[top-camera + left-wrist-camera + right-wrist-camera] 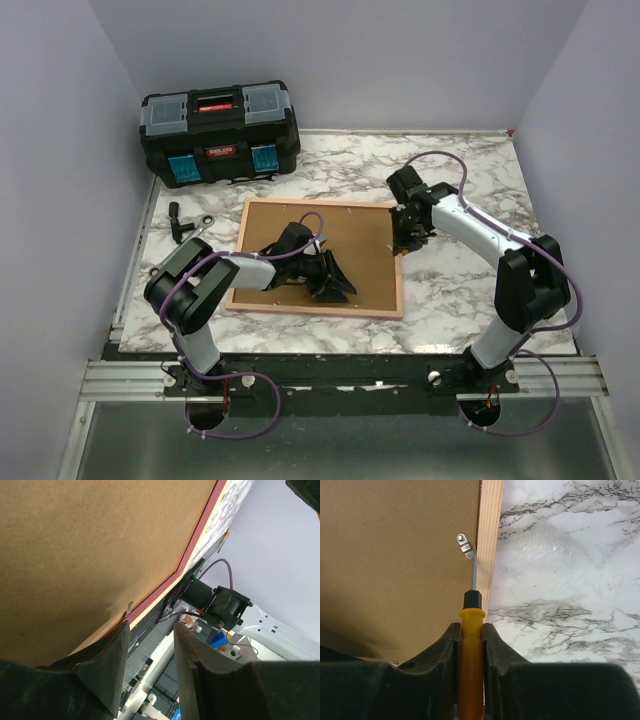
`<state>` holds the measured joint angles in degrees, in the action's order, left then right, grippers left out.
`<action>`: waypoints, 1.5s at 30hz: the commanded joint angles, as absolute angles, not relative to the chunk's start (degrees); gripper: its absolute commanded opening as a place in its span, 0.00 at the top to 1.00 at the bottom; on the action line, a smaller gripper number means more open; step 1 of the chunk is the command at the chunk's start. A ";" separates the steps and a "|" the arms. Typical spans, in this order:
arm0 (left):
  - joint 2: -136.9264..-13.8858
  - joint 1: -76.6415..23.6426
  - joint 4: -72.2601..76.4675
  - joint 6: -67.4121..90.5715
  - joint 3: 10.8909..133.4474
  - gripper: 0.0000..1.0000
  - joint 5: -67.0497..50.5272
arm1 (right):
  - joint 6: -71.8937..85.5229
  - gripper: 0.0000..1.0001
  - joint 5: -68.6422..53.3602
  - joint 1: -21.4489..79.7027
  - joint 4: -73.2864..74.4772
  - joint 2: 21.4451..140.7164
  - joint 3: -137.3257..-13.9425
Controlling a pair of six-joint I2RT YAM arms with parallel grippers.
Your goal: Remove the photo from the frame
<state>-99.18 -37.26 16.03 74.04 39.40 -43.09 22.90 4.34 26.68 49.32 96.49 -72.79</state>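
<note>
The frame (315, 312) lies face down in the middle of the worktop (455, 300), its brown backing board (370, 250) facing up and still in place. The photo is hidden under the board.

The left gripper (335, 280) sits low over the board near the frame's near edge, jaws spread with nothing between them. At the frame's right edge the right gripper (470, 630) pinches a yellow-handled screwdriver (471, 650). The tip of the screwdriver reaches a small metal clip (466, 546) where board and frame meet.

The worktop is white marble with grey veins, and pale lilac walls close it in on three sides. A black toolbox (220, 133) stands at the far left corner with its lid shut, so its contents are out of sight. A few small dark tools (188, 225) lie by the left edge.
</note>
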 commanded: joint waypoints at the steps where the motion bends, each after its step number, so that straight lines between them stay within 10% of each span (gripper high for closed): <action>1: -99.22 -37.64 16.26 73.92 39.20 0.59 -41.96 | 25.33 0.99 1.98 27.13 46.85 92.75 -74.66; 45: -98.91 -37.88 17.43 74.70 39.02 0.59 -42.81 | 22.00 0.99 3.45 27.11 44.53 94.31 -67.51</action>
<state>-99.15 -37.58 16.25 74.65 39.40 -43.09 22.90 5.89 26.94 45.28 94.37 -69.19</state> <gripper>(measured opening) 0.415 0.242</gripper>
